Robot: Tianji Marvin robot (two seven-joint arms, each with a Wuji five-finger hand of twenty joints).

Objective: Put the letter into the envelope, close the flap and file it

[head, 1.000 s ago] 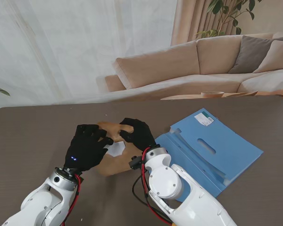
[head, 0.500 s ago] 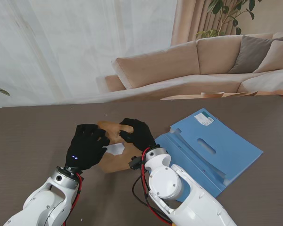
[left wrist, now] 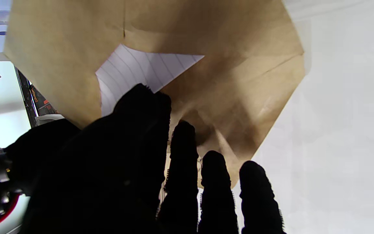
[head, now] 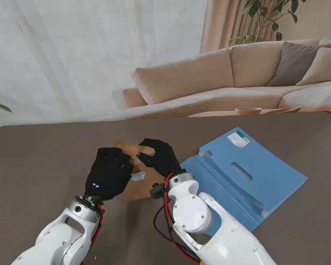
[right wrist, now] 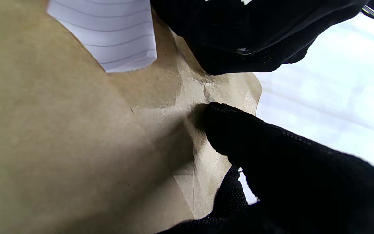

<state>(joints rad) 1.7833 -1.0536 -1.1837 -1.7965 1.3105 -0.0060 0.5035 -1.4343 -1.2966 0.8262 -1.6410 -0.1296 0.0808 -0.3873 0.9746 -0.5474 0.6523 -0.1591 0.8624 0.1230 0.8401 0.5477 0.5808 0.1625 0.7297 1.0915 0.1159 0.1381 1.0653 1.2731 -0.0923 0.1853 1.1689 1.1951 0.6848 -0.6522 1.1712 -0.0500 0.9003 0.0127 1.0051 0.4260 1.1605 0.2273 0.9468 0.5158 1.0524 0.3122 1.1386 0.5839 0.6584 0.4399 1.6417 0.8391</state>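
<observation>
We see both arms rising from the near corners of the stand view and meeting over the middle of the table (head: pixel 38 154). Our left hand (head: pixel 109 174) is raised above the table at the left part of the brown envelope (head: pixel 133 187), half open with fingers bent toward the paper, likely holding it up rather than pressing it flat; in the left wrist view its fingertips (left wrist: pixel 183 136) rest on the creased brown surface. Our right hand (head: pixel 159 156) sits at the far right part of the envelope with fingers curled; the right wrist view shows one finger (right wrist: pixel 226 126) pushing onto a fold of the paper, but we cannot tell whether anything is actually pinched. The letter (head: pixel 138 176), white lined paper, shows only as a small corner between the two hands, the rest lying inside the envelope or under the gloves. Most of the envelope is hidden by the hands, so its outline and long axis are hard to make out; the opening appears to face away from us. The blue folder (head: pixel 248 174) lies open just right of the right hand, its long axis running from far left to near right.
</observation>
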